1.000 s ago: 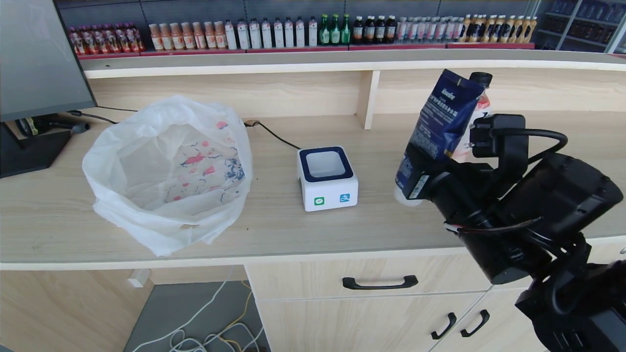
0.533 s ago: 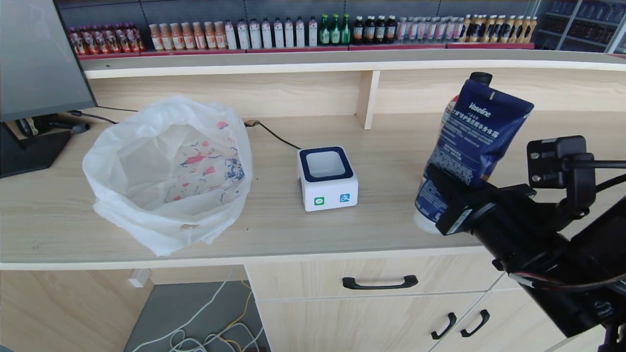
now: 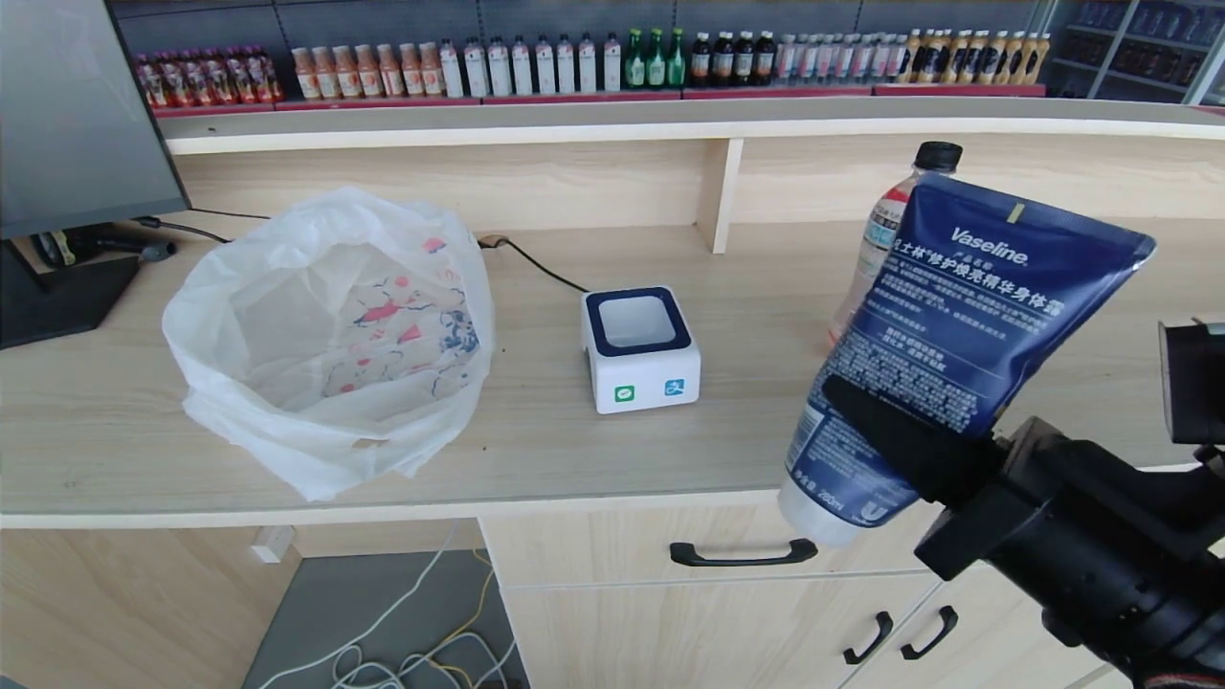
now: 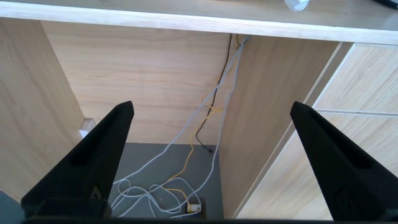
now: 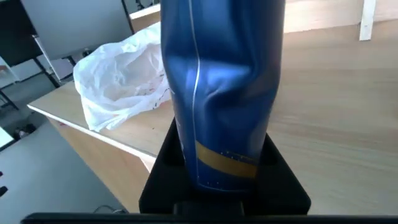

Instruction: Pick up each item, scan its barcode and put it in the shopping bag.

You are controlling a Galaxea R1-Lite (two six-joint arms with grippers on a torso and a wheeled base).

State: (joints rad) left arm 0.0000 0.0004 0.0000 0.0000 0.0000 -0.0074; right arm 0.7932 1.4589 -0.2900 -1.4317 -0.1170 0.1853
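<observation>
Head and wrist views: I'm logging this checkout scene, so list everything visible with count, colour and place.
lotion tube: 1, dark blue, white cap down, held above the counter's front right.
drink bottle: 1, clear, black cap, standing on the counter behind the tube.
scanner: 1, white, dark blue rim, mid counter.
shopping bag: 1, white with red and blue print, open, counter left.
monitor: 1, dark, counter's far left.
shelf bottles: many, mixed colours, back shelf.
drawer handles: 3, black, below the counter.
floor cables: several, white and yellow, under the counter.
left end effector: 1, black, open, below counter level.
right end effector: 1, black, shut on the lotion tube.
</observation>
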